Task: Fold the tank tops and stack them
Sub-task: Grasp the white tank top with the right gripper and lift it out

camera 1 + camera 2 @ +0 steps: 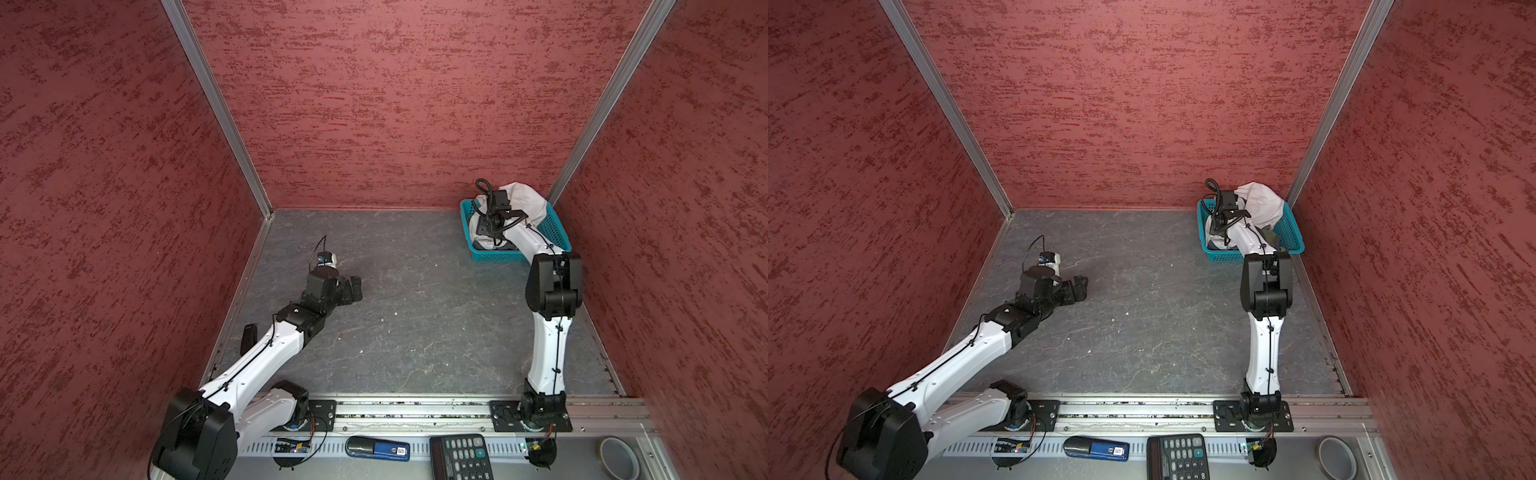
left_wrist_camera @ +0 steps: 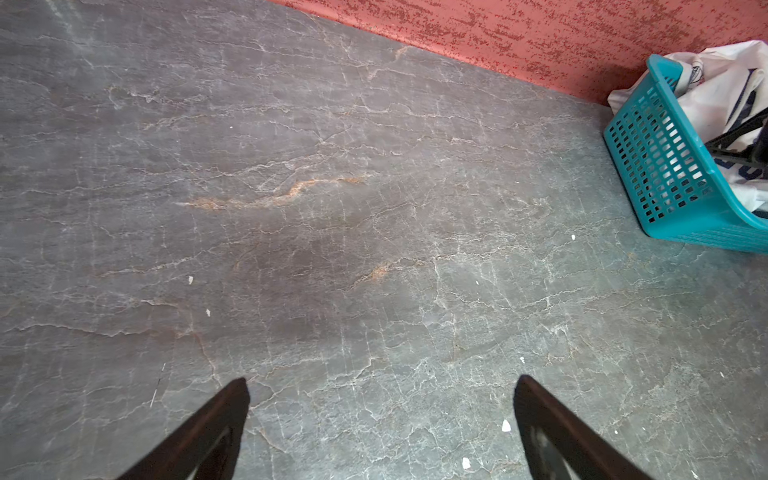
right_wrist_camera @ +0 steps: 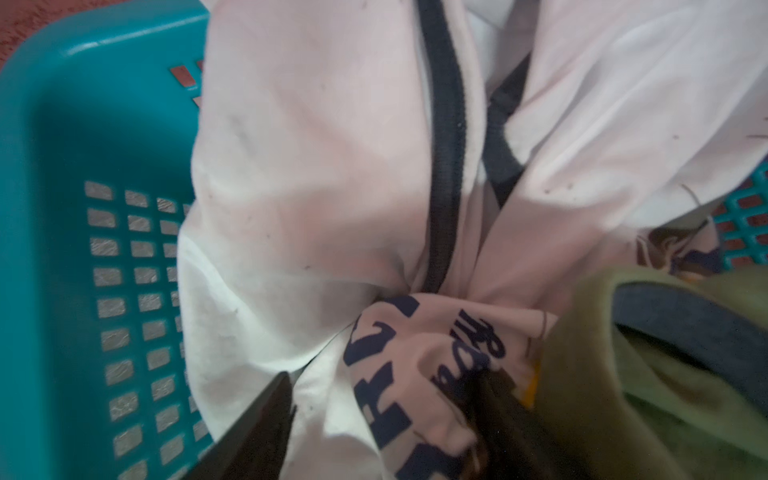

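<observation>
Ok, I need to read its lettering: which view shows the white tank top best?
The right wrist view: the white tank top fills it up close, navy trim and lettering visible. Both top views show only a small white bundle in the teal basket; the left wrist view catches a distant part.
</observation>
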